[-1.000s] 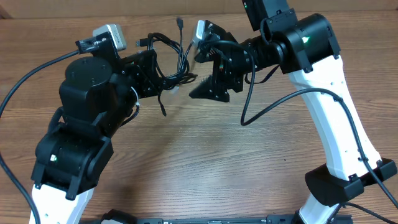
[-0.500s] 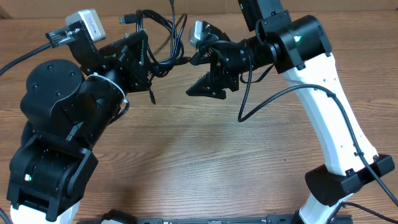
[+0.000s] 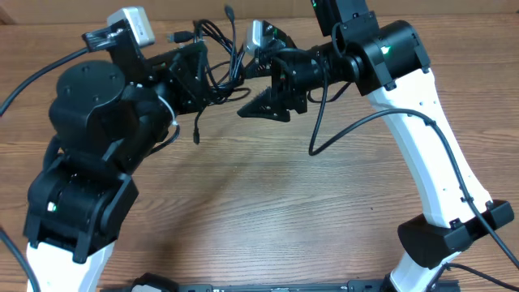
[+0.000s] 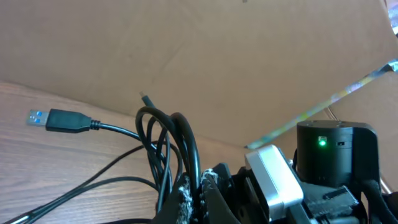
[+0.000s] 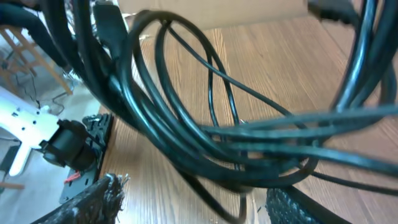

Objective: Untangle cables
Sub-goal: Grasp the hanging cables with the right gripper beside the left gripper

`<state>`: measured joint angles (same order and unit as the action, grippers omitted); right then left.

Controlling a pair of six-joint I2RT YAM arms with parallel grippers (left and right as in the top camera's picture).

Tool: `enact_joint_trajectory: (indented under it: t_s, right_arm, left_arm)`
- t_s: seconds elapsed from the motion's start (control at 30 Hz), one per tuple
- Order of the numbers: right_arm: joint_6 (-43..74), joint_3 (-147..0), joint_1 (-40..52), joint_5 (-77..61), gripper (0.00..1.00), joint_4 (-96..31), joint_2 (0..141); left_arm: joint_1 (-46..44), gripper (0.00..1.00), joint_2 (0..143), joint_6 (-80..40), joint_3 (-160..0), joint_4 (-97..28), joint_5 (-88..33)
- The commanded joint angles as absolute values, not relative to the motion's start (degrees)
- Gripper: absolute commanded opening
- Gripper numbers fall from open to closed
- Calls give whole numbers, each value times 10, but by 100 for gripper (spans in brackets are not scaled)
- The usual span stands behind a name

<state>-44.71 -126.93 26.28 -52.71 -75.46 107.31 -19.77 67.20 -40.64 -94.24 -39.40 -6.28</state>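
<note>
The cables are a tangle of thin black cords held in the air between the two arms at the table's far side. My left gripper is shut on a bunch of them; in the left wrist view the fingers pinch the cords, and a USB plug sticks out to the left. One loose end hangs down toward the table. My right gripper is wide open right beside the tangle. In the right wrist view the loops hang just in front of its spread fingers.
The wooden table lies below. A cardboard wall stands behind the far edge. Thick black arm wires droop from the right arm, and another runs off left. The right arm's white base stands at the right.
My left arm swung up and left with the cables, then came back right. The bundle now sits closer to the right gripper, which edged toward the far side.
</note>
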Motion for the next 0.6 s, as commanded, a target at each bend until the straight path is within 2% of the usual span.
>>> enact_joint_trajectory:
  t_s: [0.0,0.2,0.37,0.43,0.47,0.5,0.53,0.57]
  right_arm:
    - [-425,-1267,262,-534,76,-736,1069]
    - [-325,-1267,261,-475,76,-686,1069]
    - [-296,-1267,261,-441,84,-677,1069]
    - [-268,-1267,261,-420,83,-670,1069]
    - [-254,-1267,261,-418,79,-665,1069]
    - [-246,-1267,261,-418,63,-660,1069]
    - [-239,-1267,261,-418,20,-655,1069]
    - [-237,-1267,261,-418,4,-652,1069]
  left_arm:
    - [-195,4,681,-424,-955,-387,-93]
    - [-195,4,681,-424,-955,-365,-117]
    - [-195,4,681,-424,-959,-355,-126]
    - [-195,4,681,-424,-962,-355,-133]
    - [-195,4,681,-424,-963,-354,-136]
    - [-195,4,681,-424,-965,-354,-136]
    - [-195,4,681,-424,-966,-353,-136]
    - [-195,4,681,-424,-966,-353,-136]
